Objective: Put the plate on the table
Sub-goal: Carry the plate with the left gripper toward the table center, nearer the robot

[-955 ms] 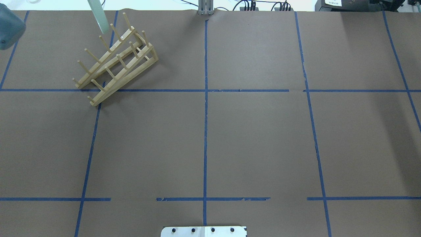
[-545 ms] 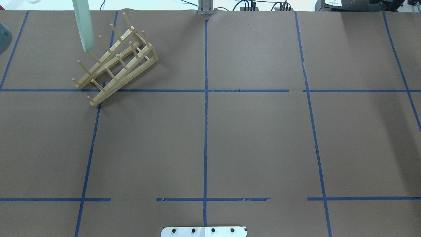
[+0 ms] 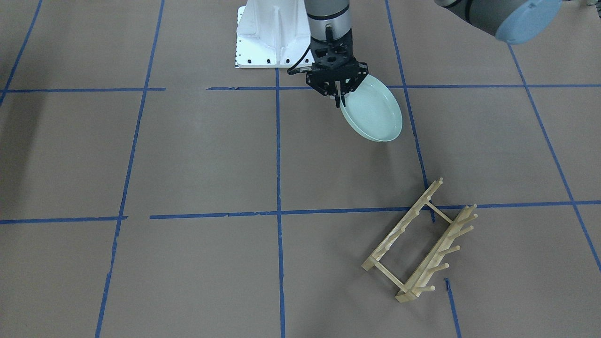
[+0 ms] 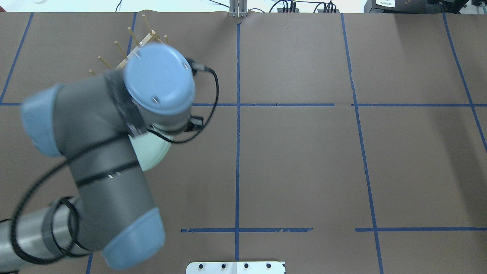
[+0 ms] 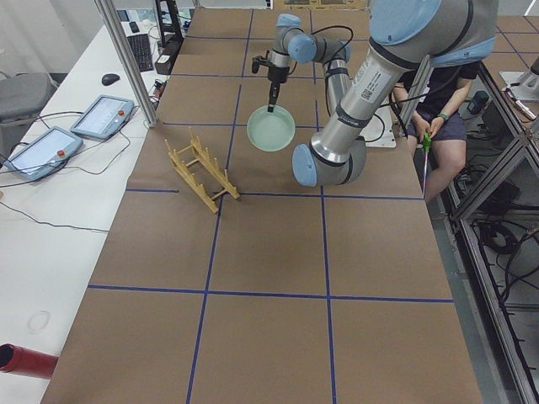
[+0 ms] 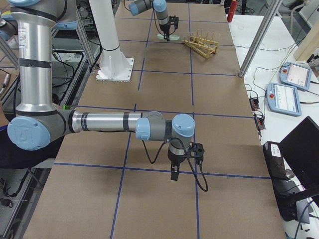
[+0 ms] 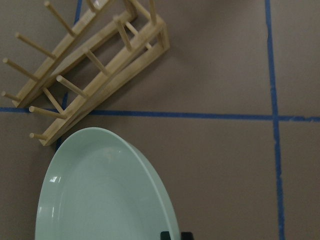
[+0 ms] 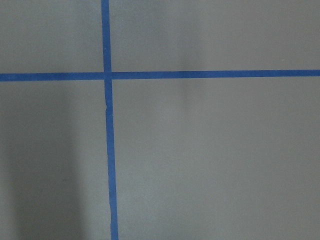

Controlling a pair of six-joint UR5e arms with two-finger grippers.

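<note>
My left gripper (image 3: 339,99) is shut on the rim of the pale mint-green plate (image 3: 372,114) and holds it tilted above the brown table (image 3: 188,155), on the robot's side of the wooden rack (image 3: 420,244). In the left wrist view the plate (image 7: 100,195) fills the lower left, with the rack (image 7: 90,70) beyond it. In the overhead view my left arm hides most of the plate (image 4: 152,154). My right gripper (image 6: 174,172) shows only in the exterior right view, pointing down close over the table; I cannot tell whether it is open or shut.
The wooden peg rack (image 4: 131,38) stands empty at the far left of the table, partly under my left arm. The white robot base (image 3: 270,37) is at the table's near edge. Operator tablets (image 5: 101,114) lie on a side bench.
The plate has come from edge-on beside the rack at the far left toward the robot. My left arm has swung into the overhead view and now covers much of the rack.
</note>
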